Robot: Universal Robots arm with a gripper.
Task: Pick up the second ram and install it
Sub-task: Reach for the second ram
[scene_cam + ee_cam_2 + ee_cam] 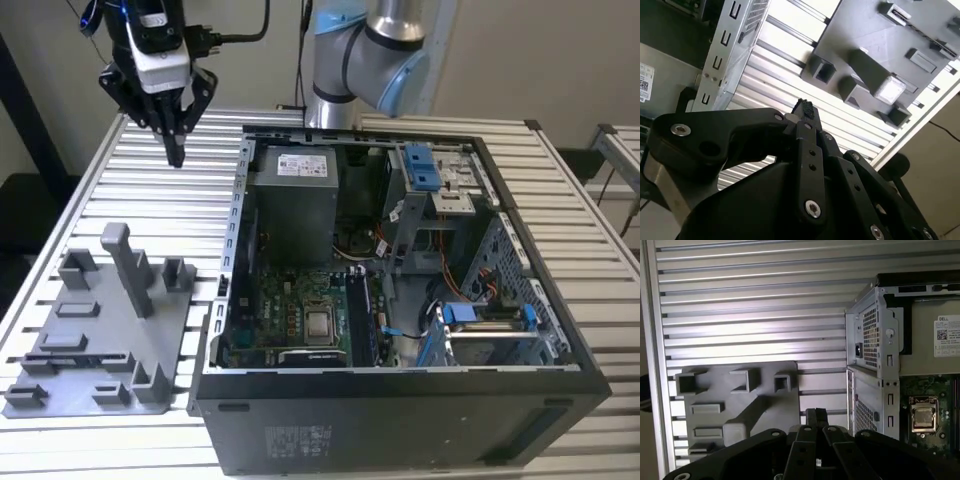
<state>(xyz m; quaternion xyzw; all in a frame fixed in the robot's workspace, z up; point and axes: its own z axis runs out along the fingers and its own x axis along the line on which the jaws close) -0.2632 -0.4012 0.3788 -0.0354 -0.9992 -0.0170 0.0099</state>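
Bright even light, glare on slatted table (740, 315), soft shadows, computer case (400, 425) interior dim

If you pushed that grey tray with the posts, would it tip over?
Probably not: the grey tray lies flat and wide on the slatted table, so it would likely slide. It looks like stiff plastic, probably light. Its tall post looks joined on.

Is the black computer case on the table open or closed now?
Open. The black computer case has no cover on top; the green motherboard and grey power supply box inside show.
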